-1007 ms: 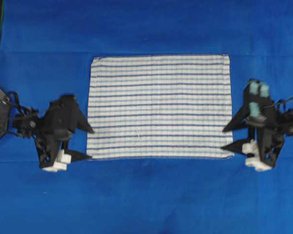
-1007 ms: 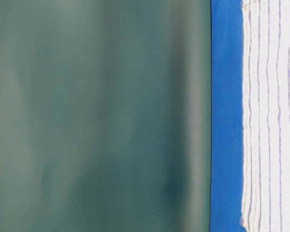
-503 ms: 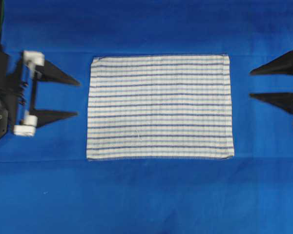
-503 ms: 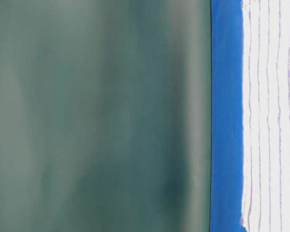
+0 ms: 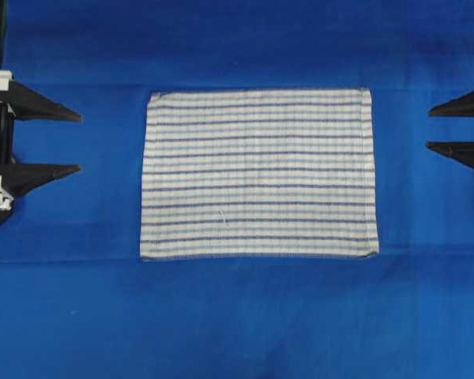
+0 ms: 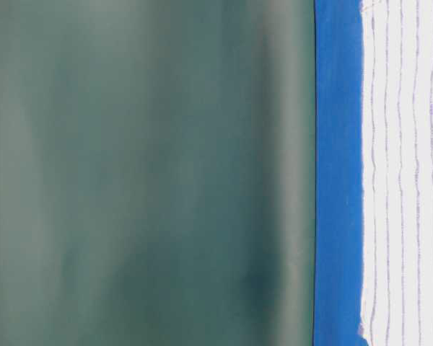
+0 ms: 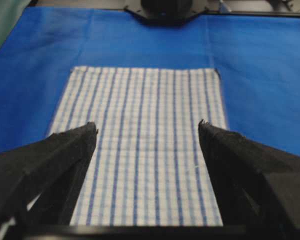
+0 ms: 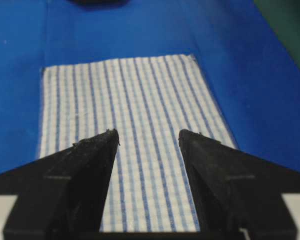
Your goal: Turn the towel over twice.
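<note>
Blue cloth covers your tabletop [image 5: 237, 316] from edge to edge, and the towel [image 5: 258, 172] lies flat and square on it, a little nearer the far edge than the near one, with bare blue on every side. No corner is lifted and no fold shows.

Your left pincer [image 5: 63, 142] sits at the left edge with its jaws wide apart and nothing between them, well clear of the towel. Your right pincer [image 5: 446, 129] sits at the right edge, jaws likewise spread and empty. Both point inward toward the towel's short sides, as each wrist view confirms: the towel stretches away beyond the black tips in both.

Expect the towel to handle as thin, soft woven cloth: light, limp, and ready to sag or bunch if you lift it by one point. It is not fragile, and the weave should give the tips some bite. You would likely do best to take two corners of one long side, one per pincer, pinching close to the hem so the sheet hangs evenly as you carry it over.

Compared with a second ago, both pincers have drawn back from the towel's near corners, where they hovered just beside its edges, out to the tabletop's sides. The towel itself has not shifted.
</note>
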Action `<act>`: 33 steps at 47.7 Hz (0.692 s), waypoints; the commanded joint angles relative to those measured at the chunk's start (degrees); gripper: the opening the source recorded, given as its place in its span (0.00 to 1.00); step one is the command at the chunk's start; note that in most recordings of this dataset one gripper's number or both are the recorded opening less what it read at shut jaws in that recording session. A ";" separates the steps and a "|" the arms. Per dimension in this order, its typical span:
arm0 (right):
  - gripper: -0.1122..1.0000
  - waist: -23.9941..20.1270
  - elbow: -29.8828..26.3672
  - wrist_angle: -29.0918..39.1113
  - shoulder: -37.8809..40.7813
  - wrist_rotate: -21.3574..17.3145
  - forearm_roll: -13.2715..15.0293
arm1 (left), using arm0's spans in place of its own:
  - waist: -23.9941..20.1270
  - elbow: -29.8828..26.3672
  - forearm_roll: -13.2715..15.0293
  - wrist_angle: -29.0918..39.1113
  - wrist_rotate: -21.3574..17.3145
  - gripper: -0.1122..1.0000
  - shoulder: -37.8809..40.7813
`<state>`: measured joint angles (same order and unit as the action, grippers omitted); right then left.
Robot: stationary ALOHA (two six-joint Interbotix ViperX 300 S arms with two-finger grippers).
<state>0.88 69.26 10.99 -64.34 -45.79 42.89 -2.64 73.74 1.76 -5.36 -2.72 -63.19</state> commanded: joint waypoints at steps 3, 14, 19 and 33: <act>0.63 0.62 -0.88 -0.62 0.44 -0.09 -0.09 | -0.18 -0.44 -0.09 -0.44 -0.09 0.80 0.70; 0.63 0.62 -0.97 -0.79 0.62 -0.18 -0.79 | -0.18 -0.53 -0.09 -0.53 -0.09 0.80 0.88; 0.63 0.97 -0.97 -0.79 1.05 -0.18 -1.23 | -0.26 -0.53 -0.09 -1.14 0.00 0.80 1.32; 0.63 8.88 -2.90 -2.11 8.88 -0.26 -2.02 | -5.01 -1.23 -0.09 -9.23 -0.09 0.80 10.90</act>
<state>7.38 68.47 9.93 -58.45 -45.97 40.96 -5.98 73.83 1.76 -12.04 -2.72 -56.07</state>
